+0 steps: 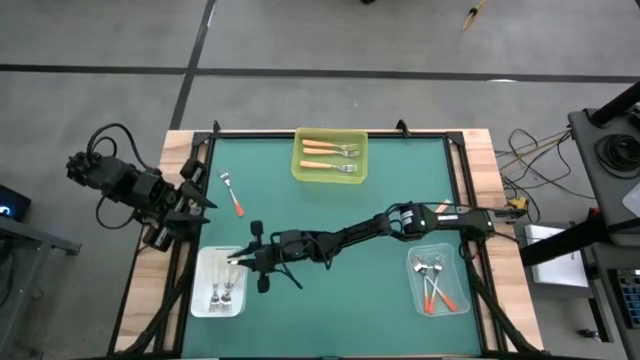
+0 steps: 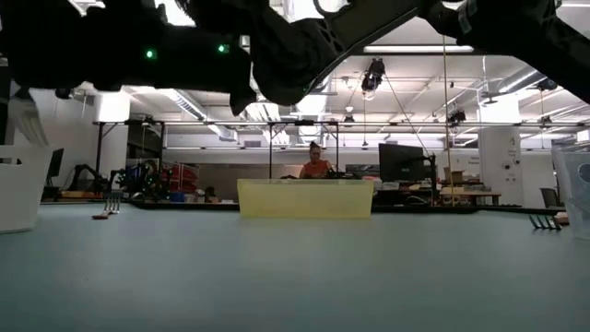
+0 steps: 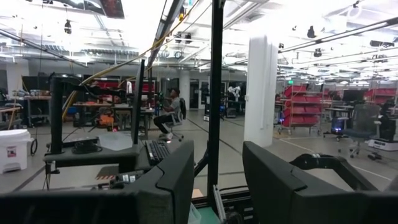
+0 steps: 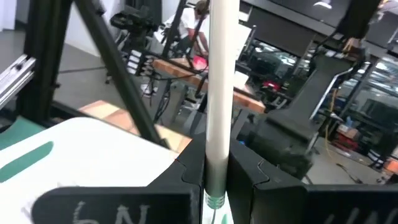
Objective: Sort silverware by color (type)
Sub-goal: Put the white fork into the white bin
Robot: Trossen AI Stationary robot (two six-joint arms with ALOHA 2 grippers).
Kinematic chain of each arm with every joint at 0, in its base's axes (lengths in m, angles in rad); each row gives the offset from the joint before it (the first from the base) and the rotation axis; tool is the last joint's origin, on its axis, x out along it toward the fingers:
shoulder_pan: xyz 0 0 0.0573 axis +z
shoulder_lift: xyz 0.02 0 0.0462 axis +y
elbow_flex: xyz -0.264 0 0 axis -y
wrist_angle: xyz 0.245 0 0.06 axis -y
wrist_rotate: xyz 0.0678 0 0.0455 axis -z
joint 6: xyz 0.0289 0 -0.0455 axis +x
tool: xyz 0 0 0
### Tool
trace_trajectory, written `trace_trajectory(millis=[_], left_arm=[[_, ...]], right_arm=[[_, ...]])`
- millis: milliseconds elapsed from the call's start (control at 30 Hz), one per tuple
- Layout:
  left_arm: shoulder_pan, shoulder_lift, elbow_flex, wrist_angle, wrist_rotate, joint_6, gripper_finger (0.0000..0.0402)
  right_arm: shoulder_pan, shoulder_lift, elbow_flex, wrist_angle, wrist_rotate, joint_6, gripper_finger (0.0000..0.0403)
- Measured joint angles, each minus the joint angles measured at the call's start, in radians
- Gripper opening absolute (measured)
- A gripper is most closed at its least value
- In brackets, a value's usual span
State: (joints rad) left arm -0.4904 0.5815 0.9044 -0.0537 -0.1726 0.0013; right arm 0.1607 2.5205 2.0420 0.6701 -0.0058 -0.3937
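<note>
On the green mat (image 1: 330,215) sit three containers. The yellow bin (image 1: 330,156) at the far edge holds three light orange-handled forks (image 1: 329,158) lying lengthwise side by side; in the low view its pale yellow wall (image 2: 305,198) stands at mid-table. The white tray (image 1: 218,282) at the near left corner holds two white-handled forks (image 1: 224,292), tines pointing toward the near edge. The clear tray (image 1: 439,280) at the near right holds red-orange-handled forks (image 1: 434,285), about three, crossing one another. One more red-orange fork (image 1: 233,194) lies loose on the mat near the left edge, between the yellow bin and the white tray — the low view shows it small and far off on the left (image 2: 107,208).

No brand or label can be read; some white markings on the right gripper's body in its wrist view are too blurred to make out.

The right gripper (image 1: 236,260) reaches across the table to the white tray's far right corner, its fingers (image 4: 249,183) closed on a white fork handle (image 4: 222,93) that stands upright between them, above the tray's white rim (image 4: 93,149). The left gripper (image 1: 200,196) waits at the table's left edge, near the loose fork — its fingers (image 3: 180,180) stand apart with nothing between them.
</note>
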Motion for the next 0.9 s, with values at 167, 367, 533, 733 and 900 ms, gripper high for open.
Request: trace_trajectory(millis=[167, 367, 533, 733, 900], left_arm=[[0.000, 0.007, 0.000, 0.000, 0.000, 0.000, 0.0118], [0.000, 0.011, 0.000, 0.000, 0.000, 0.000, 0.0118], [0.000, 0.011, -0.001, 0.000, 0.000, 0.000, 0.0118], [0.000, 0.011, -0.002, 0.000, 0.000, 0.005, 0.0118], [0.000, 0.010, -0.002, -0.001, 0.000, 0.007, 0.0118]], right_arm=[[0.004, 0.018, -0.001, 0.000, -0.006, -0.015, 0.0027], [0.001, 0.018, -0.001, -0.004, -0.004, 0.000, 0.0029], [-0.010, 0.018, -0.001, -0.027, -0.007, 0.036, 0.0031], [-0.019, 0.018, -0.002, -0.045, -0.001, 0.044, 0.0032], [-0.017, 0.018, -0.002, -0.054, -0.002, 0.043, 0.0033]])
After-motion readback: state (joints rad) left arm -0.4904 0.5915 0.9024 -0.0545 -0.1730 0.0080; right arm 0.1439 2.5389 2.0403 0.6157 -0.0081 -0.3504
